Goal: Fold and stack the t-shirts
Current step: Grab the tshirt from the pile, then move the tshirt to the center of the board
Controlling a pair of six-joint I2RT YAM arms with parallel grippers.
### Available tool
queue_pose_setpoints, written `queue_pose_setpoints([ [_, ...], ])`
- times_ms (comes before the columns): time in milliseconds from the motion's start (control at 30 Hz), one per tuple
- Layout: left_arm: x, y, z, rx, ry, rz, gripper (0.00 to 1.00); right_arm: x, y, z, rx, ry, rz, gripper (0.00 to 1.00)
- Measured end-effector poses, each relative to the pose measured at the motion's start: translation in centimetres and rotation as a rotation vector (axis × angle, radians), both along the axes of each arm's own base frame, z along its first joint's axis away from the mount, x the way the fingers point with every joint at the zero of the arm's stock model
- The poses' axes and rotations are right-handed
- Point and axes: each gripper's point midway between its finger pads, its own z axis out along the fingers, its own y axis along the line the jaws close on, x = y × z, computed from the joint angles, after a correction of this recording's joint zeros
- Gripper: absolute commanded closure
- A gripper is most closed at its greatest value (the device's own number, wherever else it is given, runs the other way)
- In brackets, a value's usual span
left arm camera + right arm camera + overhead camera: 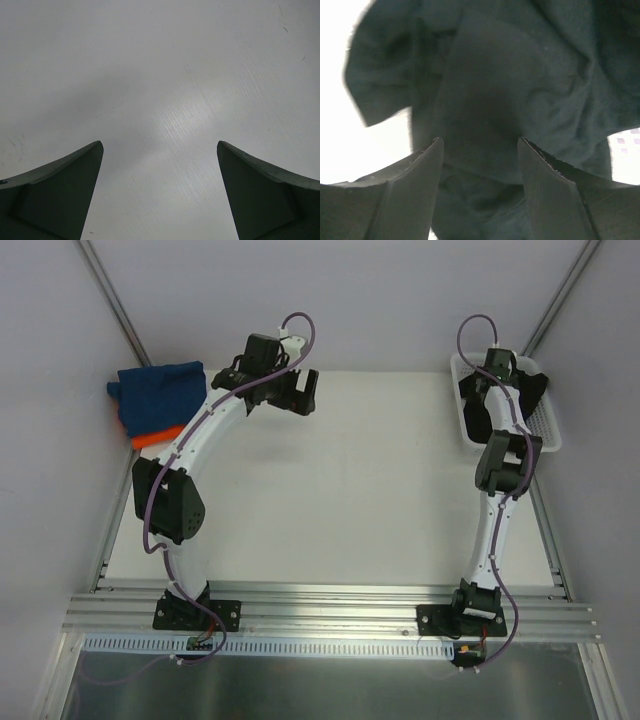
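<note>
The black t-shirt [478,412] lies crumpled in the white mesh basket [551,436] at the far right. My right gripper [497,378] hangs over it, open, its fingers straddling a dark fold of the black t-shirt [520,75] just beyond the tips of the right gripper [480,142]. The blue t-shirt [160,386] lies folded on top of the orange t-shirt [150,438] at the far left edge of the table. My left gripper [300,395] is wide open and empty above bare table near the back; in its wrist view the left gripper [160,145] shows only white tabletop.
The white table [340,500] lies between the two arms. Grey walls enclose the left, back and right sides. An aluminium rail [330,605] carries both arm bases at the near edge.
</note>
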Motion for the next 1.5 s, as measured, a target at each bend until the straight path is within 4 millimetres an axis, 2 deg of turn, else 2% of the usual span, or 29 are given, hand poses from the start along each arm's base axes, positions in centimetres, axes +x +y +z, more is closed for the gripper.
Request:
queue_pose_setpoints([
  [33,-0.1,-0.1,0.0,0.000,0.000,-0.002,0.01,-0.1,-0.4,-0.4,-0.022,0.013,-0.005,0.37],
  [100,-0.2,-0.4,0.0,0.001,-0.001,-0.009,0.01,-0.1,-0.9,-1.0,-0.057,0.031,-0.009,0.52],
  [133,-0.3,-0.7,0.0,0.001,-0.001,-0.015,0.01,-0.1,-1.2,-1.0,-0.075,0.036,-0.008,0.63],
  [167,-0.4,-0.8,0.0,0.001,-0.001,-0.017,0.01,0.0,-1.4,-0.9,-0.090,0.038,-0.008,0.92],
  [200,-0.5,-1.1,0.0,0.001,-0.001,-0.023,0.01,0.0,-1.6,-0.8,-0.106,0.039,-0.005,0.99],
  [467,-0.5,-1.4,0.6,-0.005,-0.012,-0.029,0.01,0.1,-1.9,-0.3,-0.120,0.024,-0.023,0.99],
  [567,-0.3,-1.5,1.0,-0.010,-0.022,-0.030,0.01,0.2,-1.7,0.9,-0.112,0.003,-0.018,0.99],
  [667,-0.1,-1.6,1.0,-0.008,-0.025,-0.029,0.01,0.4,-1.3,4.2,-0.101,-0.052,-0.007,1.00],
  [700,0.0,-1.6,0.7,-0.007,-0.021,-0.028,0.01,0.5,-1.1,5.8,-0.095,-0.081,0.000,1.00],
  [767,0.1,-1.5,0.3,-0.003,-0.012,-0.025,0.01,0.3,-0.5,10.1,-0.081,-0.155,0.016,1.00],
  [867,0.5,-0.9,0.0,-0.014,0.005,0.001,0.01,-0.5,0.9,18.0,-0.052,-0.299,0.051,1.00],
  [967,1.2,0.7,0.2,-0.057,0.030,0.060,0.01,-2.2,3.3,25.7,-0.009,-0.442,0.122,0.99],
  [1033,2.0,2.7,0.3,-0.098,0.053,0.122,0.01,-3.6,6.1,30.3,0.033,-0.529,0.212,0.99],
  [1100,2.6,5.4,0.6,-0.137,0.071,0.192,0.01,-4.8,9.4,33.7,0.064,-0.589,0.305,1.00],
  [1200,2.9,10.2,1.2,-0.180,0.081,0.303,0.01,-6.4,15.3,36.5,0.116,-0.633,0.456,0.99],
  [1300,2.2,14.7,2.4,-0.206,0.065,0.407,0.01,-7.9,21.3,37.8,0.166,-0.645,0.595,0.99],
  [1367,1.1,16.0,3.2,-0.218,0.055,0.439,0.01,-9.1,24.9,38.4,0.194,-0.649,0.675,0.99],
  [1500,-0.8,16.1,4.6,-0.233,0.033,0.443,0.01,-11.5,30.3,40.2,0.240,-0.675,0.794,1.00],
])
